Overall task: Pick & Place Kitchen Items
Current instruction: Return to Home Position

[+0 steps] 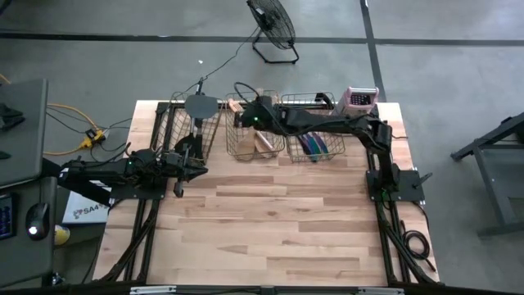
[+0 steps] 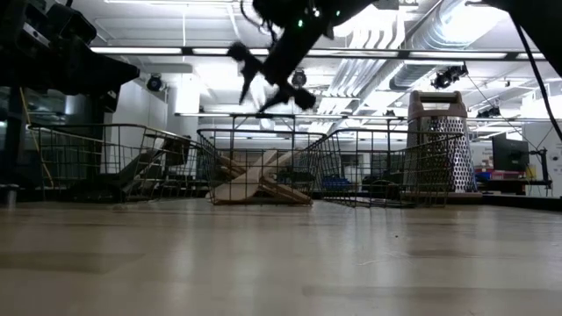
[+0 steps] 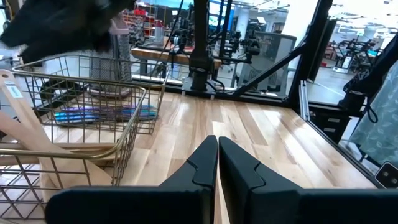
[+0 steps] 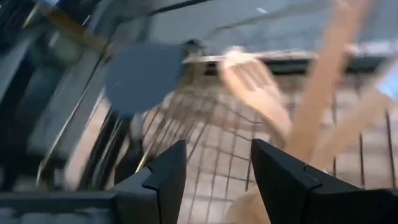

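Three wire baskets stand in a row at the table's far side. The left basket holds dark utensils, and a dark grey spatula's head sticks out over its far rim. The middle basket holds pale wooden spoons, which lean on its wall. The right basket holds slim blue and purple pieces. My right gripper is open and empty above the middle basket's far left part. My left gripper is shut and empty, just off the near side of the left basket.
A metal box grater with a pinkish top stands at the far right, beside the right basket; it also shows in the low view. Bare wooden tabletop fills the near half. A floor fan stands beyond the table.
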